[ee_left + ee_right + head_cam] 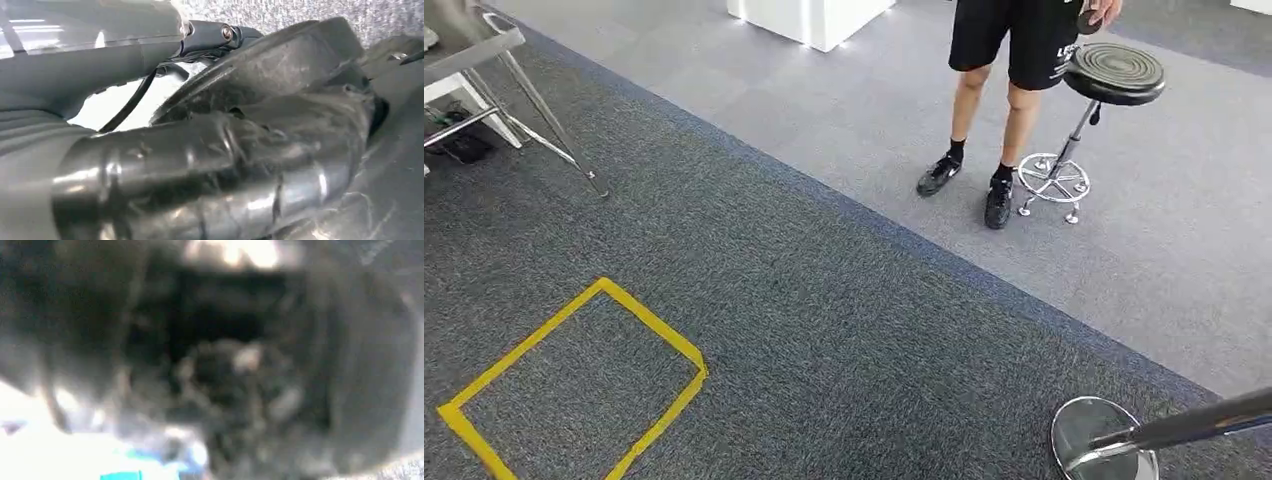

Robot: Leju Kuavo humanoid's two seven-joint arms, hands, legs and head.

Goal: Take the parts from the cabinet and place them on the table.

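Floor: dark grey carpet (824, 340) covers most of the head view, meeting a lighter grey strip (1184, 250) along a diagonal seam.
Yellow tape square (574, 385): marked on the dark carpet, low on the left side of the head view.
Table frame (484, 80): metal legs and a pale top edge at the upper left corner; I judge this may be the table, but cannot be sure.
Person (999, 90): stands on the lighter carpet in black shorts and black shoes, just beside a black round stool (1114, 75) on a chrome base.
Chrome post base (1104, 440): a shiny disc with a slanted pole, lower right.
Left hand (280, 150): dark, glossy curved surfaces press close against the left wrist camera; whether it grips anything I cannot tell.
Right hand (225, 365): a dark blur in the right wrist view (far too soft to read); its state I cannot tell.
Parts: their place cannot be told from these views, so weight and stiffness stay a guess; if they are small hard pieces, a firm pinch across the middle would seem safest.
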